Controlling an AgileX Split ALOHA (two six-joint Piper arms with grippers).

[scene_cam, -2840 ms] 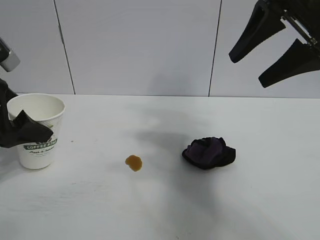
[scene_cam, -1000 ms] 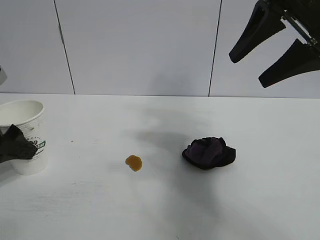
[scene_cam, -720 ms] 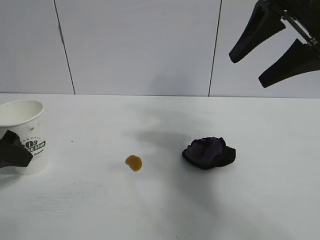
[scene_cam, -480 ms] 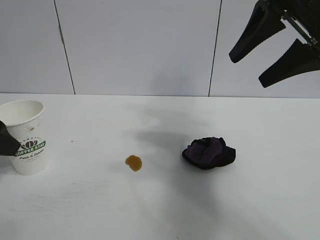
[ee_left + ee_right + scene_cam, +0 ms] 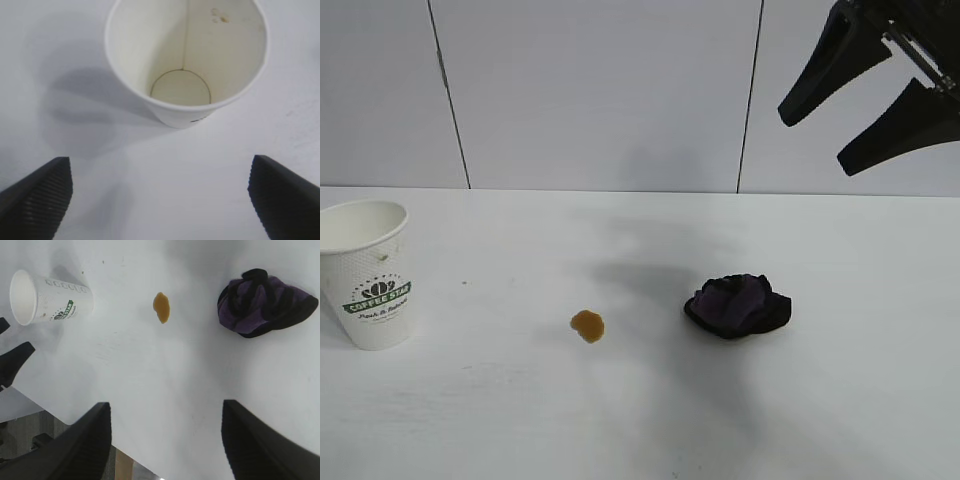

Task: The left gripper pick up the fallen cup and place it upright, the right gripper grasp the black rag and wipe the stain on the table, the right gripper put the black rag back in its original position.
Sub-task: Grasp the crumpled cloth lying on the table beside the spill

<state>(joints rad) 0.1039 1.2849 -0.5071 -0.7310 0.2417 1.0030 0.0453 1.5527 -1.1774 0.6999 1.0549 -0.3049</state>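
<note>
Two pincers gape empty: we see ours on the left (image 5: 160, 192) facing the upright cup (image 5: 368, 272), the right pincer (image 5: 845, 115) upper right above the black rag (image 5: 738, 305).

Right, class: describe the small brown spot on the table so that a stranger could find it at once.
Start with the flat white tabletop. Between the upright white paper coffee cup with a green logo at the exterior view's left and the bunched black and purple rag lies a small round brown-orange liquid stain, touching neither. It alone is flat, and by far the smallest.
</note>
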